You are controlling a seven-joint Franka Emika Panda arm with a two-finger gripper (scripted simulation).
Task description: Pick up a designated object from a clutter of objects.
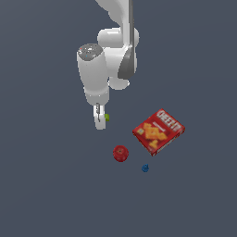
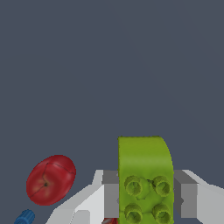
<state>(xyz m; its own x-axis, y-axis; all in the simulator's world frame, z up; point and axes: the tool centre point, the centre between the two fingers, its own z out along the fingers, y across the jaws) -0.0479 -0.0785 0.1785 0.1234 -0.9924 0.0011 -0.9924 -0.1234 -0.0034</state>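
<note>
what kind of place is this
Likely a simulated test scene, not a real room: a flat featureless grey floor, a flatly rendered Cheez-It box, and a gripper holding a green studded brick.

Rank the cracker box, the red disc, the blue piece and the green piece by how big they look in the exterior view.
1. Cracker box
2. Red disc
3. Blue piece and green piece: both tiny, and the green one is partly hidden by the gripper, so unranked.

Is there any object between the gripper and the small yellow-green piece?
Nothing visible. In the wrist view the yellow-green piece sits between the fingers of the gripper. The red disc and Cheez-It box lie apart.
</note>
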